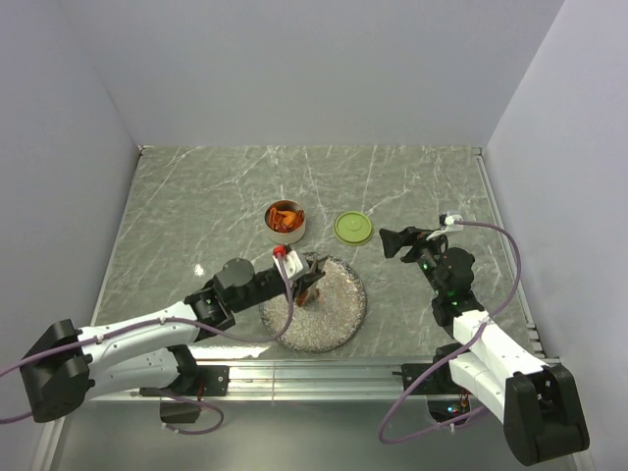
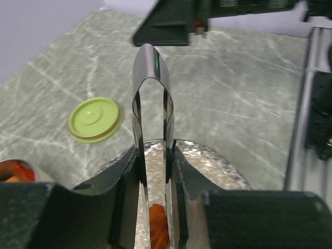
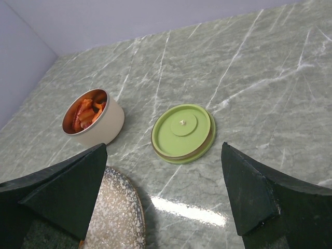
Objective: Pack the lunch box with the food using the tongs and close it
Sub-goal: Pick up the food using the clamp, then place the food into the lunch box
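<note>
My left gripper [image 1: 305,279] hangs over the speckled plate [image 1: 339,314], shut on the tongs [image 2: 147,54], whose two thin arms are squeezed between its fingers [image 2: 116,176]. An orange piece of food [image 2: 158,228] sits between the tong arms just above the plate [image 2: 207,158]. The steel lunch box [image 1: 286,221] stands behind the plate, open, with several orange-red chunks of food [image 3: 83,111] inside. Its lime-green lid [image 1: 353,228] lies flat on the table to its right. My right gripper [image 1: 400,241] hovers open just right of the lid [image 3: 182,132] with nothing between its fingers.
The marble table ends at a metal rail [image 1: 324,373] along its near edge, between the two arm bases. Grey walls close in the left, back and right sides. The plate's rim [image 3: 136,212] shows at the lower left of the right wrist view.
</note>
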